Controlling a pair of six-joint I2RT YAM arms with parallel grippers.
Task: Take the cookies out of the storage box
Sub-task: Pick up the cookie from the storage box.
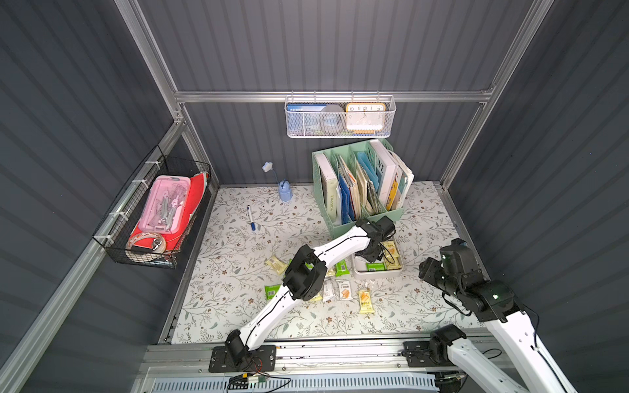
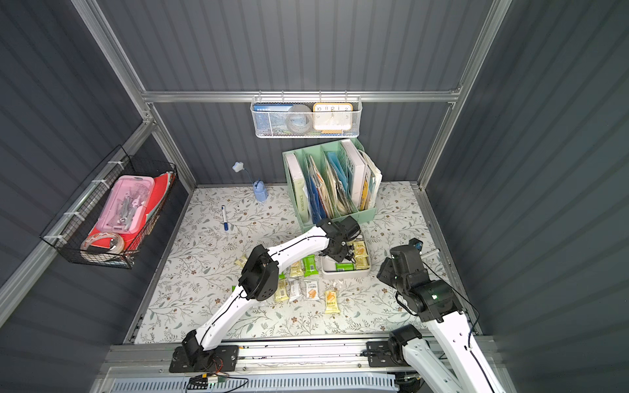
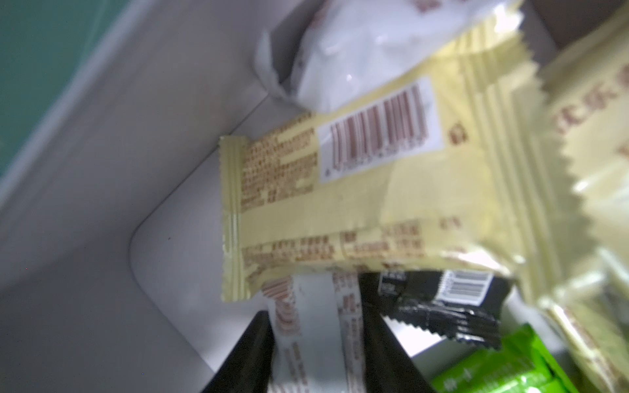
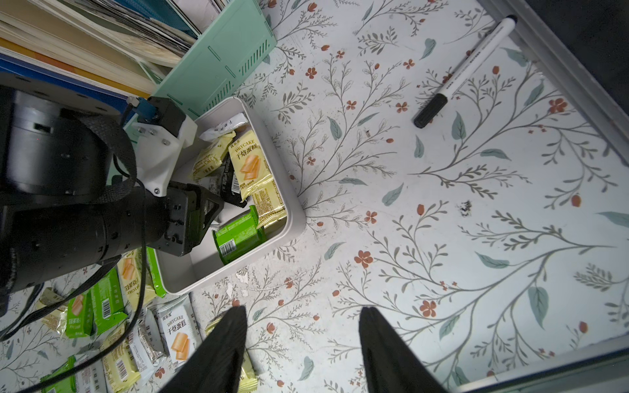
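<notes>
Where the grey ribbed walls (image 1: 340,51) meet the floral tabletop (image 1: 238,272), we note the storage box (image 1: 377,275) before the mint organiser (image 1: 319,194), cookies (image 4: 250,163) inside and beside it. Left gripper (image 3: 315,311) straddles a whitish packet (image 3: 313,357) in the box; right gripper (image 4: 303,309) gapes empty above the tabletop.

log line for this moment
left gripper: in storage box, jaws astride white packet | right gripper: open, empty | cookies: several in box
</notes>
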